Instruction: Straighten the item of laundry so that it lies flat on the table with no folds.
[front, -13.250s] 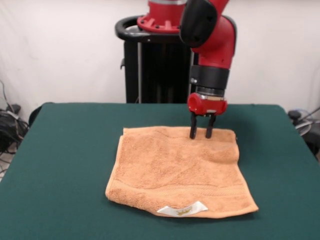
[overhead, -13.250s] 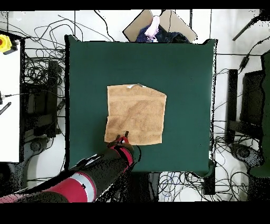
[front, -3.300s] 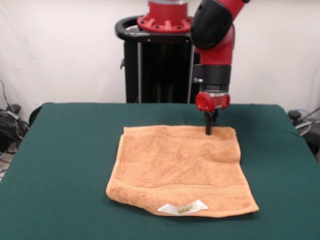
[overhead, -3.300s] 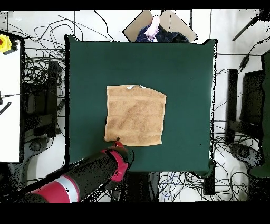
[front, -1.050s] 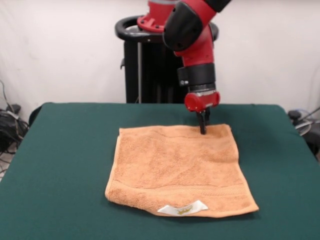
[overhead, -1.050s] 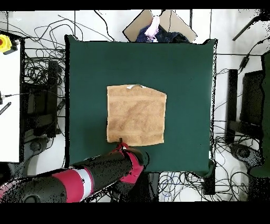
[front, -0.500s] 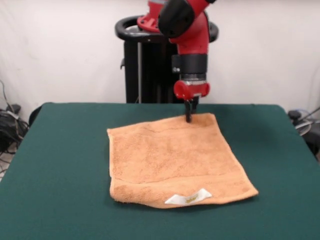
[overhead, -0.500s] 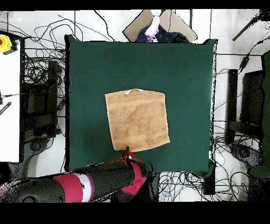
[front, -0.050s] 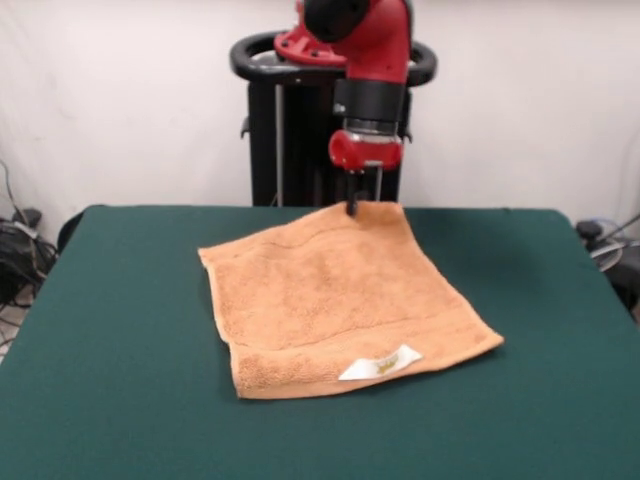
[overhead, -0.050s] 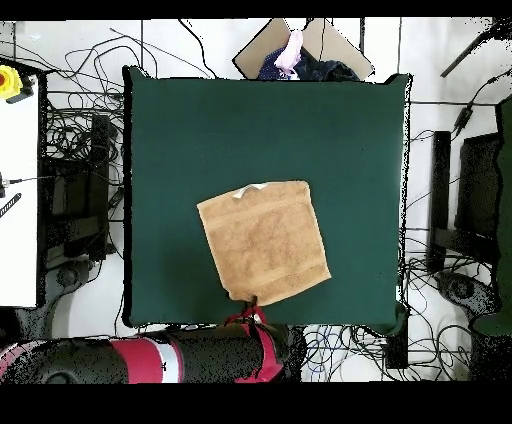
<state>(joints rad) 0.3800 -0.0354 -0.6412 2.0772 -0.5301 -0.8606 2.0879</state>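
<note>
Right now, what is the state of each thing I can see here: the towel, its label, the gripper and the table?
Orange-tan terry towel: spread open, turned askew on the table, far corner lifted.
White label: lying face up at the towel's near edge.
Gripper: shut on the towel's far corner, fingers together.
Green table: mostly bare, the towel toward its robot-side edge in the overhead view.

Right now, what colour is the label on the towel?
White with a small gold mark; the label on the towel shows best in the front view.
</note>
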